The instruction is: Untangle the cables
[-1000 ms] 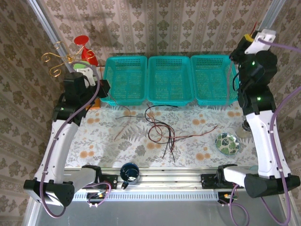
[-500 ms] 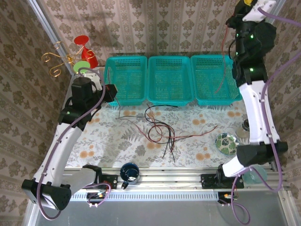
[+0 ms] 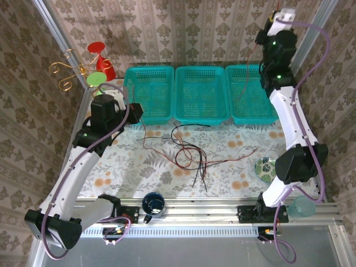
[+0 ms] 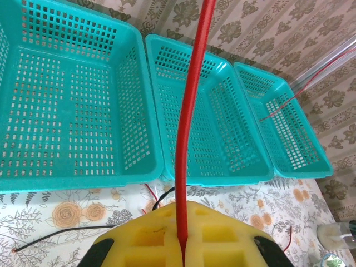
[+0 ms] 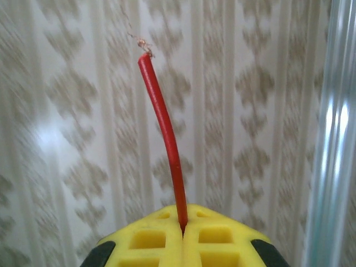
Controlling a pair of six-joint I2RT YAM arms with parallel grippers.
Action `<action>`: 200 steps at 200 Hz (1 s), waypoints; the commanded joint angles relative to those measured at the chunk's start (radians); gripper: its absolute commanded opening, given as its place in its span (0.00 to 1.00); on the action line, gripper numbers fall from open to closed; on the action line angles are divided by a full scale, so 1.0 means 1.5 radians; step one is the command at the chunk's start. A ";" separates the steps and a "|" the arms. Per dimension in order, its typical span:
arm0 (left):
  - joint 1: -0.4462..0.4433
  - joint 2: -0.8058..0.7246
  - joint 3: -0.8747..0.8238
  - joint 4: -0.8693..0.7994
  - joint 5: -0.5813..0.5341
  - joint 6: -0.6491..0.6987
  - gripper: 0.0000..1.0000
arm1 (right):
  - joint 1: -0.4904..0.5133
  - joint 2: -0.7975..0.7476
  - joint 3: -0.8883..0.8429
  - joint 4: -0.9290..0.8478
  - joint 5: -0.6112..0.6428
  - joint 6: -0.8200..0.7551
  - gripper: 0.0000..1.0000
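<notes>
Cables, thin, black and red (image 3: 188,156): a loose tangle lying mid-surface, just in front of the middle teal plastic mesh basket (image 3: 200,115). Strands fan toward the near metal rail (image 3: 211,201). One red strand runs right and stops short of the patterned ceramic bowl (image 3: 268,168).

Left jaws closed on a red cable (image 4: 188,122), pinched between the yellow pads (image 4: 147,239), above the front left corner of the left teal basket (image 3: 147,115). From there the cable drops to the floral surface (image 3: 119,167) and runs into the tangle.

Right jaws closed on the end of another red cable (image 5: 168,139), raised high against the papered back wall, above the right teal basket (image 3: 250,118). Its hanging length (image 4: 278,107) trails down over that basket.

Open surface left of the tangle, and between tangle and bowl. Dark blue cup (image 3: 153,203) at the near edge, apart from the strands.
</notes>
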 commanded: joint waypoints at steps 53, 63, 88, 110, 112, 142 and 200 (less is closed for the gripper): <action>-0.026 0.015 -0.001 0.013 -0.007 -0.011 0.00 | -0.024 0.231 0.115 -0.523 0.043 0.186 0.00; -0.031 0.018 -0.001 0.015 -0.011 -0.012 0.00 | -0.026 0.275 0.154 -0.584 0.021 0.205 0.00; -0.043 0.028 0.001 0.020 -0.014 -0.014 0.00 | -0.027 0.359 0.212 -0.659 -0.011 0.215 0.00; -0.051 0.033 0.008 0.014 -0.016 -0.011 0.00 | -0.038 0.410 0.248 -0.712 -0.051 0.226 0.00; -0.051 0.033 0.009 0.014 -0.017 -0.010 0.00 | -0.040 0.415 0.254 -0.719 -0.056 0.227 0.00; -0.055 0.040 0.008 0.019 -0.019 -0.012 0.00 | -0.049 0.484 0.303 -0.787 -0.110 0.244 0.00; -0.086 0.051 0.019 0.007 -0.011 -0.011 0.00 | -0.070 0.495 0.332 -0.837 -0.159 0.255 0.18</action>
